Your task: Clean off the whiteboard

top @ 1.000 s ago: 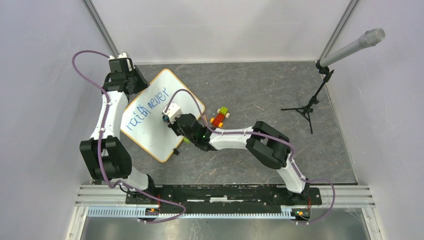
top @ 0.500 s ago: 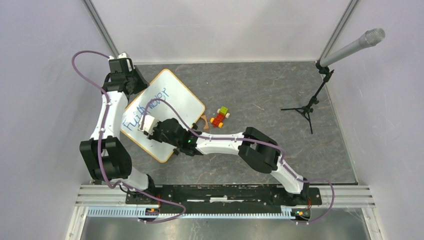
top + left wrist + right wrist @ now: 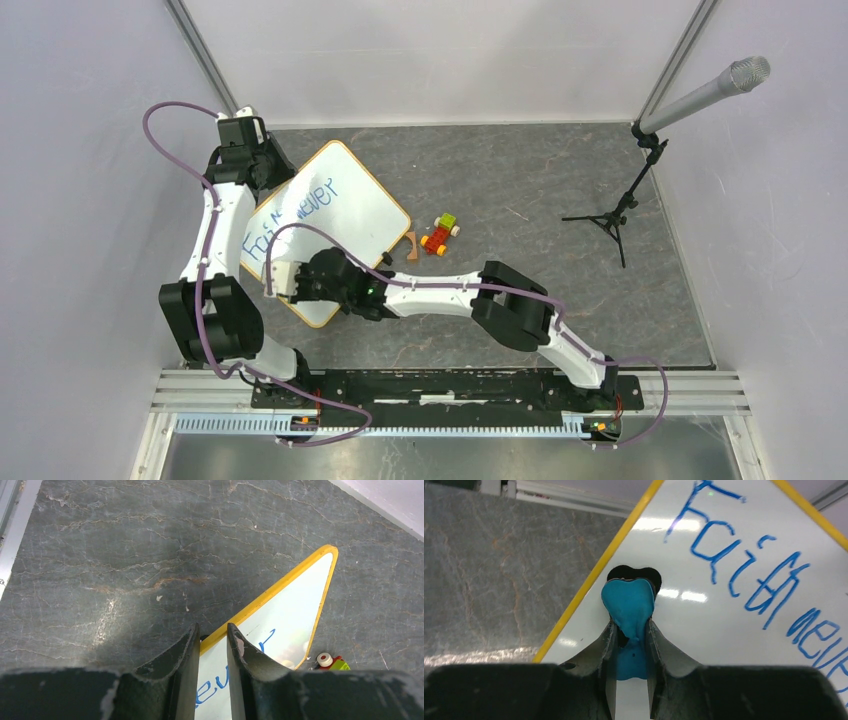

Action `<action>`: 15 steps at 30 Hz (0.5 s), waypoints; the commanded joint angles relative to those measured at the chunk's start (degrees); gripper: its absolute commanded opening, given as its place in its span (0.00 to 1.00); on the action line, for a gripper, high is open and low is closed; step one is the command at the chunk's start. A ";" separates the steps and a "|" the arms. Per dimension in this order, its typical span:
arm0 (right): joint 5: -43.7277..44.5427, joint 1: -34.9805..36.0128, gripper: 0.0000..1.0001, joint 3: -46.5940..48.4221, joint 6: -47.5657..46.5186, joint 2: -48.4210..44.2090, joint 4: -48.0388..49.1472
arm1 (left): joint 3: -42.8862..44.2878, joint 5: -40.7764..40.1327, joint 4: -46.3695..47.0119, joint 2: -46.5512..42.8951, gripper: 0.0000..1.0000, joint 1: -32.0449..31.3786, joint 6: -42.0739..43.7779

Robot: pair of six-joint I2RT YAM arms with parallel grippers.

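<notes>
The whiteboard (image 3: 345, 205) is tilted up at the left of the table, with an orange-yellow rim and blue handwriting reading "Faith never". My left gripper (image 3: 262, 178) sits at its far-left edge. In the left wrist view its jaws stand nearly together over the rim of the board (image 3: 295, 610), by a small black clip. My right gripper (image 3: 287, 283) is shut on a blue eraser (image 3: 629, 605). It holds the eraser on the board (image 3: 704, 625) just inside the near-left rim, in front of the word "Faith".
A small red, yellow and green brick toy (image 3: 440, 234) and a tan piece (image 3: 411, 243) lie right of the board. The toy also shows in the left wrist view (image 3: 330, 661). A microphone stand (image 3: 620, 210) rises at the back right.
My right gripper has swept with the eraser from the middle of the board to its near-left edge. The left arm has not moved. The writing still shows.
</notes>
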 commanded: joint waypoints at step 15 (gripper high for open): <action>4.42 -0.64 0.23 -17.49 -8.39 -7.14 -2.80 | 0.78 0.60 -2.29 -1.09 0.32 -0.24 0.04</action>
